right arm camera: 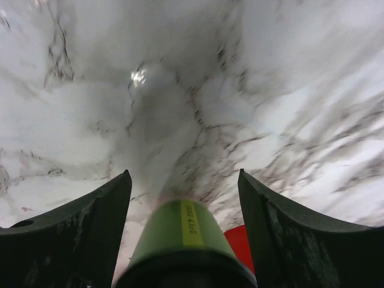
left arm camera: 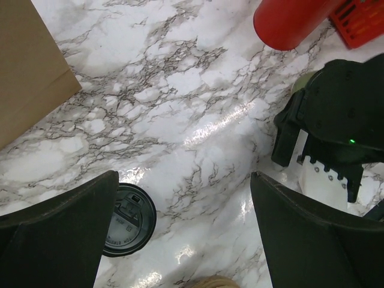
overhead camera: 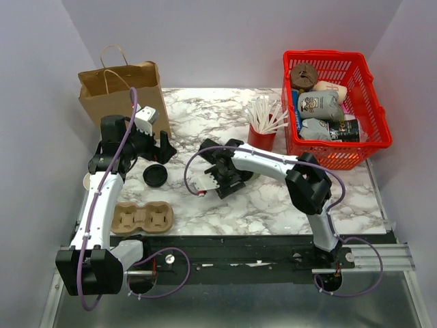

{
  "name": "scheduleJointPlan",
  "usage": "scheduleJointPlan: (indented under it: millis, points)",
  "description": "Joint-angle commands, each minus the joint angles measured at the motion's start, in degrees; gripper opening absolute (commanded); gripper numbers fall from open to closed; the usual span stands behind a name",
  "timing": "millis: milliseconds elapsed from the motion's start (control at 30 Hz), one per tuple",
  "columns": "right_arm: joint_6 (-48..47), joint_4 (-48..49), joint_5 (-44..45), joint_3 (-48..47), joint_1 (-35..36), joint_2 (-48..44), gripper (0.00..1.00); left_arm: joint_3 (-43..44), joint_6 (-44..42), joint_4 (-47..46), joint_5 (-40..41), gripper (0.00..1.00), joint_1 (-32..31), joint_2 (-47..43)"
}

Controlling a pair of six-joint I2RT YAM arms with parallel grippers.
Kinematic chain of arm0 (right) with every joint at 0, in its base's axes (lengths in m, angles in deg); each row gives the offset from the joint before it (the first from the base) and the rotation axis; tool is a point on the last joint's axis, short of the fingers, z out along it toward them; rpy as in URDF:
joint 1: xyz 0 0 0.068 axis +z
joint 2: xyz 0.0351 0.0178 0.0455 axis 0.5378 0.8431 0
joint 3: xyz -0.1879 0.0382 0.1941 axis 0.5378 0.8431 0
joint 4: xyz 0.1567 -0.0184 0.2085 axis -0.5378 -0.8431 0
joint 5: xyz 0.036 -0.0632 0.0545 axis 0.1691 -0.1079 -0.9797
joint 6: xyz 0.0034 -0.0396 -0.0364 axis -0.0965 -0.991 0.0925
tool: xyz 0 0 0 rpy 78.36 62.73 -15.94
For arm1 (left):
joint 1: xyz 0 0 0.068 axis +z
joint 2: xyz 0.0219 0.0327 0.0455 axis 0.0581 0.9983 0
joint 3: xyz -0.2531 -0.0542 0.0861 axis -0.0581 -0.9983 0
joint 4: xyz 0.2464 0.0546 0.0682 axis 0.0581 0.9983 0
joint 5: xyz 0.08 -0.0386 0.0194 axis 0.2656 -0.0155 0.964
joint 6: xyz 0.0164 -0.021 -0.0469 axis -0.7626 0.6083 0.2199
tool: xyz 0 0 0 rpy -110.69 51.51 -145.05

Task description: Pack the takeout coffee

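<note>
The right pincer point(right arm camera: 183, 175) is gripping the olive-green takeout coffee point(right arm camera: 180, 234) by its sides over the marble desk point(right arm camera: 90, 90), probably to carry it to the cardboard cup carrier point(overhead camera: 142, 219), while the left pincer point(left arm camera: 184, 176) is hovering wide open near a loose black lid point(left arm camera: 128, 220).

top view was evenly bright, soft shadows, glare streak on the marble tabletop point(left arm camera: 223, 122) in the left wrist shot, right wrist shot pretty smeared, close-up olive-green cup point(right arm camera: 180, 231) a bit soft
</note>
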Motion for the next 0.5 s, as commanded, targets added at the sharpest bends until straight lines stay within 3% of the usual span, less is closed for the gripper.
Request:
scheduleJointPlan:
  millis: [0, 467]
  points:
    - [1.16, -4.29, 0.85, 2.76, -4.20, 1.31, 0.79, 0.78, 1.39, -1.70, -2.63, 0.99, 0.17, 0.76]
    - [0.81, -2.80, 1.73, 7.50, -9.04, -4.32, 0.81, 1.04, 1.74, -1.53, -3.43, 0.99, 0.26, 2.34]
